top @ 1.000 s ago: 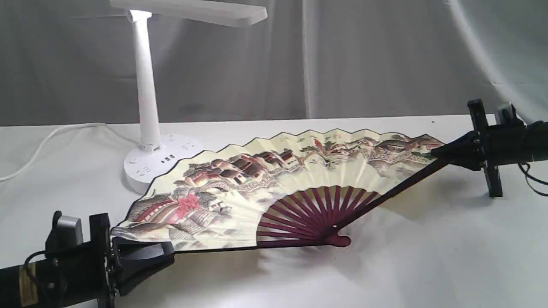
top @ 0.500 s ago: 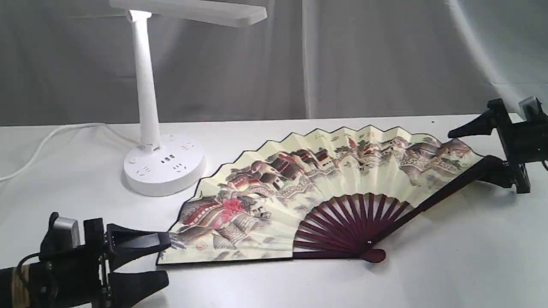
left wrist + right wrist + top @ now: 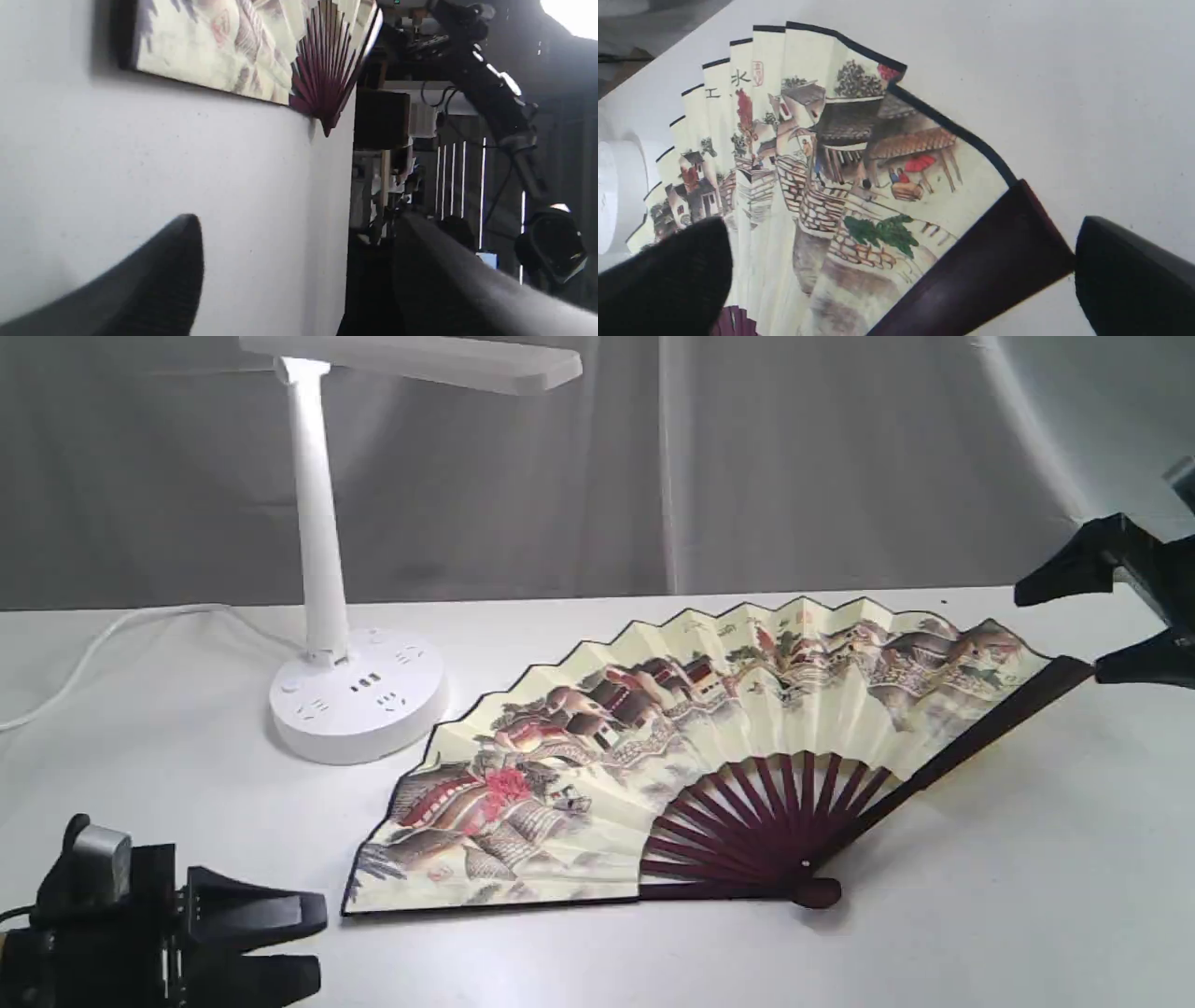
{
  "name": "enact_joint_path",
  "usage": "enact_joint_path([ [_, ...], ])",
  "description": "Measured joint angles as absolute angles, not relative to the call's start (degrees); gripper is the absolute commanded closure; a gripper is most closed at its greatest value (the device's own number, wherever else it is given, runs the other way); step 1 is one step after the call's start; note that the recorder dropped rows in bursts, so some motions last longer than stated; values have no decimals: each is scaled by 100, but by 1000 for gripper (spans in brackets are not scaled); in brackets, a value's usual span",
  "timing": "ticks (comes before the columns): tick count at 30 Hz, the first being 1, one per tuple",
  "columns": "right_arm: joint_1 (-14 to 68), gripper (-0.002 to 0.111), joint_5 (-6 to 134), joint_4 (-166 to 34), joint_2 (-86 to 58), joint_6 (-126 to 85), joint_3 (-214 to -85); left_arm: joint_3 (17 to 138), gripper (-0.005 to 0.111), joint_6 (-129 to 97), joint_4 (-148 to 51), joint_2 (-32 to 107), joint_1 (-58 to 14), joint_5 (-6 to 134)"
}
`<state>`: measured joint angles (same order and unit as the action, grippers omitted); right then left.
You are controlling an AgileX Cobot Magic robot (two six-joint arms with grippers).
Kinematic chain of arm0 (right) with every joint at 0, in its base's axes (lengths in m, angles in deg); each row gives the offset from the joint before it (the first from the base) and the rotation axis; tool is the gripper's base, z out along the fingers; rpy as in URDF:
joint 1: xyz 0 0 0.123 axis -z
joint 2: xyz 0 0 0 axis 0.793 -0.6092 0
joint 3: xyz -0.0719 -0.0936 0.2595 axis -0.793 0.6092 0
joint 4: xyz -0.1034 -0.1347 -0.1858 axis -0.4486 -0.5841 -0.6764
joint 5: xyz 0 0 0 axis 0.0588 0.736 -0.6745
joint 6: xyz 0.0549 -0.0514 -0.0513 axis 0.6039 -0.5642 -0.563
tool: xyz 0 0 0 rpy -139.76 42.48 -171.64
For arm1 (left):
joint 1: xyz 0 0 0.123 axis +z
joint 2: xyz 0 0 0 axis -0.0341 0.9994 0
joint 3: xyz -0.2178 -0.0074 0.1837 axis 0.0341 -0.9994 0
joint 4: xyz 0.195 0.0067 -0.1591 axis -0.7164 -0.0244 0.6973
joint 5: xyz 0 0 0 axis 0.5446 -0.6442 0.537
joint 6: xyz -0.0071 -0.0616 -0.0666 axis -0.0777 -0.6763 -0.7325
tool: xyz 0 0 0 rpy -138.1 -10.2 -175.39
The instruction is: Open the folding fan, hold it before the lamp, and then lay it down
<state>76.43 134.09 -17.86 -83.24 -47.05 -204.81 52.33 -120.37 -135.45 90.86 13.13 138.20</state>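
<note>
The folding fan (image 3: 709,756) lies spread open on the white table (image 3: 980,915) with its right end still raised, painted side up, with its maroon ribs meeting at the pivot near the front. The white lamp (image 3: 317,523) stands lit at the back left, its bar head over the fan's left end. My left gripper (image 3: 313,947) is open at the front left, a short way off the fan's left guard. It holds nothing, and the fan (image 3: 224,51) shows ahead of it. My right gripper (image 3: 1060,635) hangs open just beyond the right guard tip, with the fan (image 3: 831,163) below its spread fingers (image 3: 1129,275).
The lamp's round socket base (image 3: 359,695) sits just behind the fan's left edge, and its white cord (image 3: 112,625) runs off to the left. A grey curtain hangs behind the table. The right arm (image 3: 486,79) is seen past the table edge in the left wrist view.
Both grippers let go of the fan, which shifted right and dropped on the table with its right end still raised. The left gripper backed away to the left. The right gripper opened and rose up and to the right.
</note>
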Motion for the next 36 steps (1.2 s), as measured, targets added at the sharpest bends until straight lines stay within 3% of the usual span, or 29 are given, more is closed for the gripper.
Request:
enact_joint_path([
  [3, 7643, 9, 13396, -2075, -8164, -4797, -20481, 5190, 69, -12101, -13902, 8826, 1322, 13517],
  [10, 7643, 13, 13393, -2781, -7667, -4859, -20481, 5185, 70, -12389, -14039, 7885, 1326, 13392],
  [13, 7643, 33, 13393, -2809, -7466, -4893, -20481, 5176, 77, -12528, -14054, 7374, 1326, 13392],
  [18, 7582, 88, 13393, -2845, -7045, -4935, -20481, 5163, 106, -12728, -14070, 6344, 1326, 13392],
  [20, 7490, 108, 13393, -2845, -6880, -5038, -20481, 5163, 107, -12800, -14142, 5826, 1335, 13392],
  [28, 6890, 108, 13393, -3203, -6081, -5187, -20481, 5090, 107, -13724, -14808, 3533, 1335, 12655],
  [36, 5614, 108, 12970, -5493, -4841, -4046, -20481, 5043, 107, -13868, -14894, 957, 1335, 9911],
])
